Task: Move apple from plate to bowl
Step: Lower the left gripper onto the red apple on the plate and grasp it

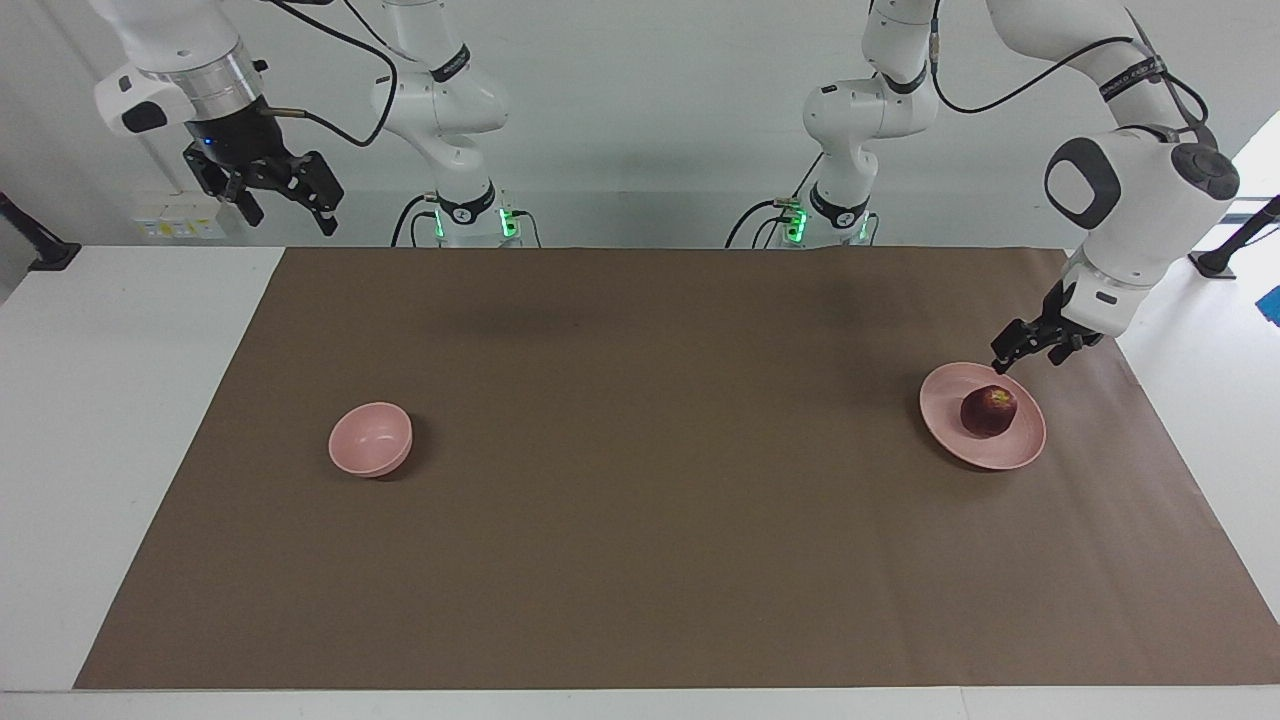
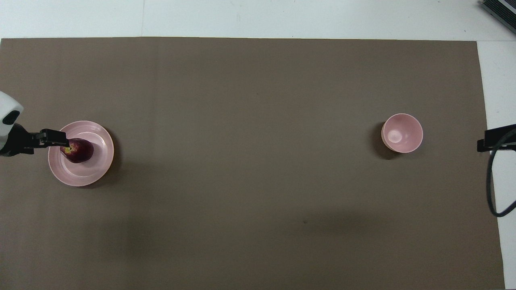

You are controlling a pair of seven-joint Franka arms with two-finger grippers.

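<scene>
The dark red apple (image 1: 989, 410) (image 2: 77, 150) lies on the wide pink plate (image 1: 950, 425) (image 2: 92, 165) toward the left arm's end of the table. My left gripper (image 1: 1022, 358) (image 2: 60, 139) hangs open well above the plate's rim on the side toward that end, close to the apple and not touching it. The small deep pink bowl (image 1: 371, 438) (image 2: 402, 133) stands empty toward the right arm's end. My right gripper (image 1: 292, 215) (image 2: 481, 143) waits open, high over the white table near that end of the mat.
A brown mat (image 1: 640, 560) covers most of the white table (image 1: 120, 420). A black cable (image 2: 489, 189) loops down from the right arm beside the mat's edge. A dark object (image 2: 500, 10) sits at the table's farthest corner.
</scene>
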